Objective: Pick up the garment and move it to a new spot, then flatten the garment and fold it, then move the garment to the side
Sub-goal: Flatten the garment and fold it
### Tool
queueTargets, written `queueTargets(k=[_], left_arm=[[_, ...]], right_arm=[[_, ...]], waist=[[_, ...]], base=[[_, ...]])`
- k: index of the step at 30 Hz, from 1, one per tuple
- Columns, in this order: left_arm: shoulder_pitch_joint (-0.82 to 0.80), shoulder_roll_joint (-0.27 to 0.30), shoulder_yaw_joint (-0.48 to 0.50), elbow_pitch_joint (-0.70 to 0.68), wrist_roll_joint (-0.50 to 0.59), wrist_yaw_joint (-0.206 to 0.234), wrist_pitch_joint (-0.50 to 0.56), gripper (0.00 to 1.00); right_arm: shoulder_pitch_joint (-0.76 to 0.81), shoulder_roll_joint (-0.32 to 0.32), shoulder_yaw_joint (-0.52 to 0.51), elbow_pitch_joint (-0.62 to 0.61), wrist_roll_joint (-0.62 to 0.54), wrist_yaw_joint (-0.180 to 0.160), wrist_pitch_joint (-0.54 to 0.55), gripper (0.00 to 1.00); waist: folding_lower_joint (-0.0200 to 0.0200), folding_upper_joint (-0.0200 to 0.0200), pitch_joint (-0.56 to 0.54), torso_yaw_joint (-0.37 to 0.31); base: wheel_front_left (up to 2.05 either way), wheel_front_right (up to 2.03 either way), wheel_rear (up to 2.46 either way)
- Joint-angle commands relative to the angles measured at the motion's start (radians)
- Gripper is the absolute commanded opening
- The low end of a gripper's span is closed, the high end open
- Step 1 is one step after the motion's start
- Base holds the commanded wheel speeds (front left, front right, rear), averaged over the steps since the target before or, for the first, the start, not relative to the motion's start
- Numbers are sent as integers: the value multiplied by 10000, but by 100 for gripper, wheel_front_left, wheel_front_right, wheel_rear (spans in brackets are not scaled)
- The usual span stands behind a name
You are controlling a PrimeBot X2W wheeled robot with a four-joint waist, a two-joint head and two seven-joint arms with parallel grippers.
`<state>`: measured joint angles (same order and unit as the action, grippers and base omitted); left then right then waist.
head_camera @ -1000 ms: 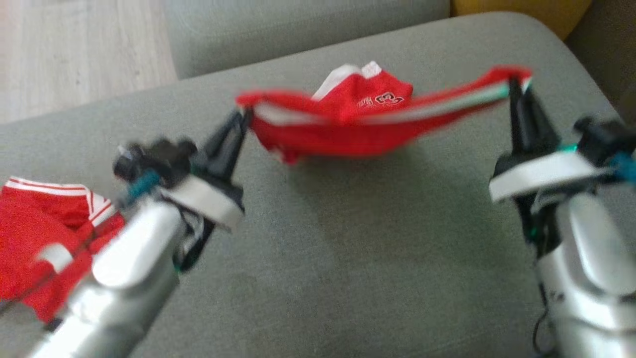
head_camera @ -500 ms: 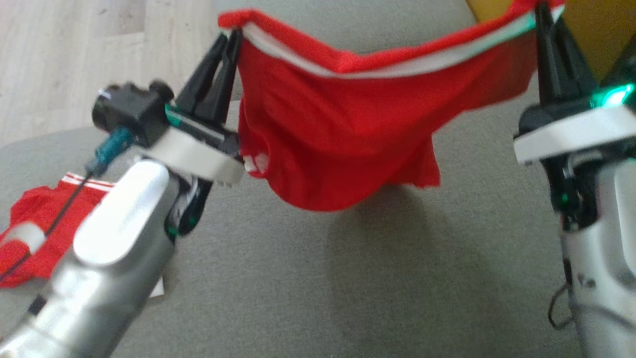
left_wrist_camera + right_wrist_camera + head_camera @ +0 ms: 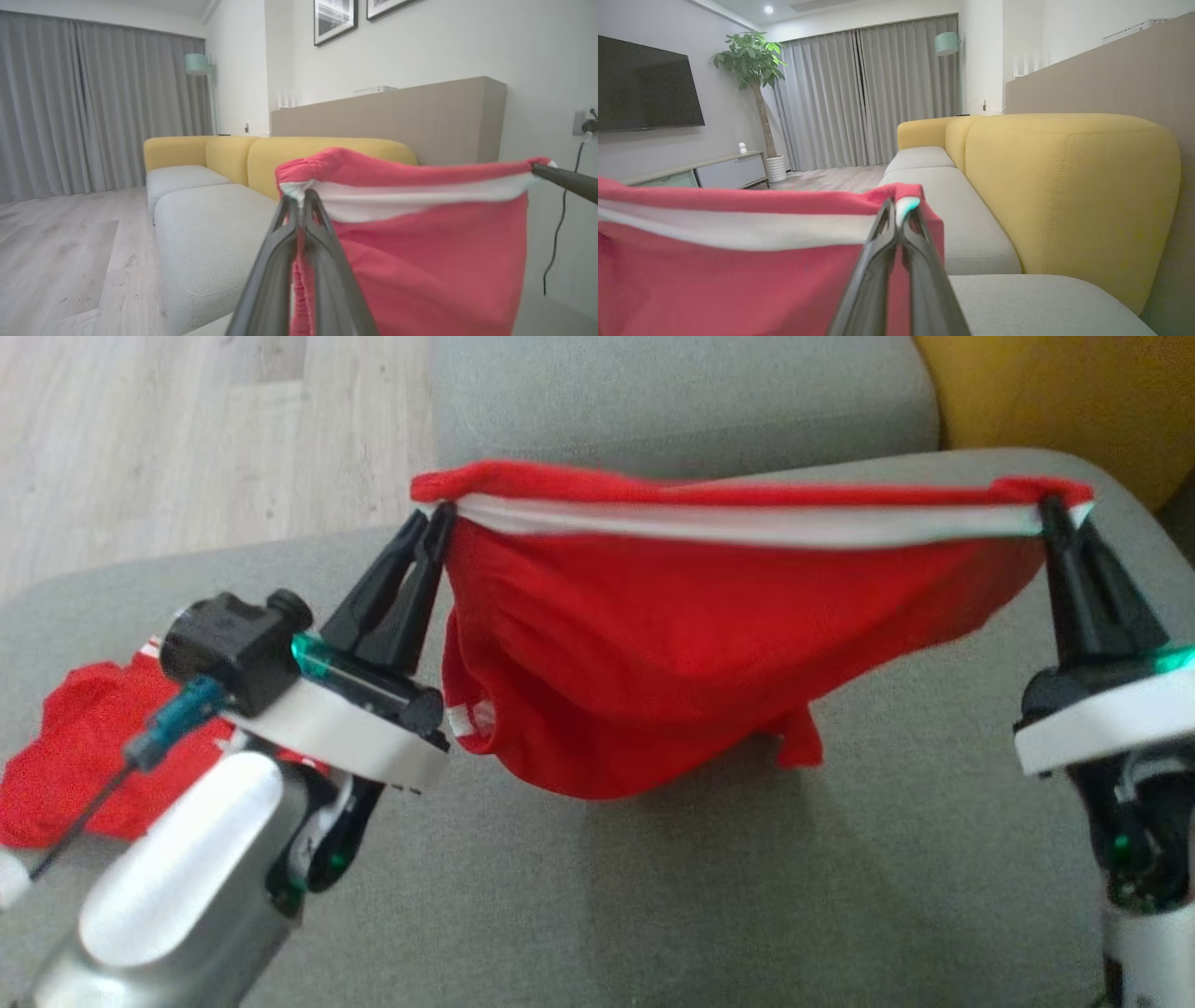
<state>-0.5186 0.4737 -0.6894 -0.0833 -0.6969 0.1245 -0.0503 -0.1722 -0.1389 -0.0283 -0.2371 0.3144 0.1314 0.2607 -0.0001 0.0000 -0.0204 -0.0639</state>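
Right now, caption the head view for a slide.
Left gripper and right gripper hold a red garment stretched above a grey cushion.

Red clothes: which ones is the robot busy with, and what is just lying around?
For the job:
stretched red garment
left gripper and right gripper, pinching its striped edge
grey sofa seat beneath it

Lying about:
crumpled red garment
yellow cushion
wooden floor

Grey sofa seat point(image 3: 653, 896), yellow backrest point(image 3: 1046, 401)
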Motion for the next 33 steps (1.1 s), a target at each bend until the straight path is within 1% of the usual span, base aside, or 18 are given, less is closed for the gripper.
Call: queueTargets(k=[1,2,5,7,9,11,12,15,16,20,23,26,28,30,33], left_arm=[[-820,426,615,-283,17,73,137,0],[-1263,450,711,-164,-22,-5,335,0],[-2310,446,767,465,93,-333,579,0],[-3233,426,809,1122,267,-644,642,0],[-4233,288,922,1948,322,-966,624,0],[-5338,113,990,2836,541,-1318,368,0],[-5836,-42,1079,3293,588,-1413,166,0],[-7301,-447,1369,4460,864,-1496,-622,0],[-7301,-447,1369,4460,864,-1496,-622,0],[-8751,-951,1483,5812,1135,-1727,-1497,0],[-9231,-1313,1399,6584,1232,-1976,-1837,0],[-9142,-1689,1257,7212,1251,-2175,-2012,0],[-8863,-1841,994,7428,1403,-2298,-2066,0],[-8344,-2006,713,7544,1513,-2391,-2095,0],[-7404,-2089,419,7440,1534,-2489,-2108,0]], right_arm=[[-783,-66,129,-425,-28,-7,162,0],[-1365,-64,183,-283,31,-7,366,0],[-2676,-2,278,407,304,-7,513,0],[-3840,102,228,1156,525,-7,398,0],[-5120,127,184,2177,675,-7,107,0],[-6431,-66,285,3260,508,-7,-434,0],[-7066,-107,306,3841,437,-7,-817,0],[-8880,8,28,5478,318,-7,-2064,0],[-8880,8,28,5478,318,-7,-2064,0],[-10647,16,-199,7181,-123,-7,-3646,0],[-11249,-85,-179,8242,-294,-7,-4250,0],[-11214,-219,88,9160,-302,-7,-4476,0],[-10925,-338,286,9701,-313,-7,-4547,0],[-10435,-576,741,10221,-459,-7,-4539,0],[-9661,-911,1388,10964,-319,-7,-4142,0]], waist=[[1,0,267,-42],[1,0,707,-101],[1,0,1542,-246],[1,0,2190,-381],[1,0,2813,-491],[1,0,3353,-562],[1,0,3542,-579],[1,0,4084,-632],[1,0,4084,-632],[1,0,4505,-618],[1,0,4689,-570],[1,0,4810,-489],[1,0,4906,-413],[1,0,4895,-260],[1,0,4849,-97]], base=[[0,0,0],[0,0,0],[0,0,0],[0,0,0],[0,0,0],[0,0,0],[0,0,0],[0,0,0],[0,0,0],[0,0,0],[0,0,0],[0,0,0],[0,0,0],[0,0,0],[0,0,0]])
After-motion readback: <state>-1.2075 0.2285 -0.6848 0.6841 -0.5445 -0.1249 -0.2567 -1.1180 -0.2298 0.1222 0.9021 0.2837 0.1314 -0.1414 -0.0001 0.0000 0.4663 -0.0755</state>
